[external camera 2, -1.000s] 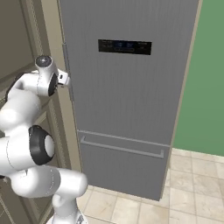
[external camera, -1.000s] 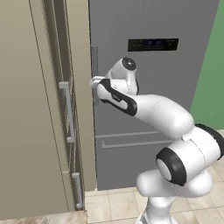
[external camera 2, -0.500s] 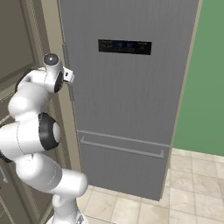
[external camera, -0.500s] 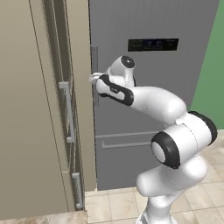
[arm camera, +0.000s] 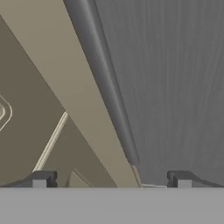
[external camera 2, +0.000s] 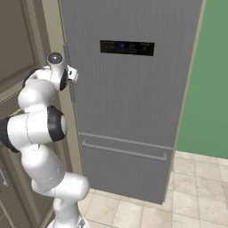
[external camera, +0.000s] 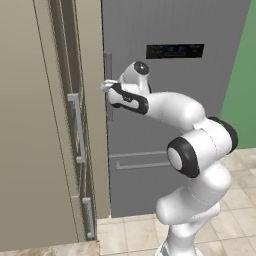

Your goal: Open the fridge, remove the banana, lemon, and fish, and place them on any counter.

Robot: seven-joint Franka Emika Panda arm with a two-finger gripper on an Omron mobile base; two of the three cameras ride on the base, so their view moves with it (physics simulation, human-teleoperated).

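Because the tall matte grey fridge (external camera: 175, 100) is closed, with banana, lemon and fish presumably inside, the white arm reaches for its vertical grey bar handle (arm camera: 105, 83) on the door's left edge. The 2-finger gripper (arm camera: 111, 179) is spread wide, holding nothing, the handle still ahead of its tips, untouched.

Flat, even rendered light, soft shadows, no glare; low-resolution softness throughout.
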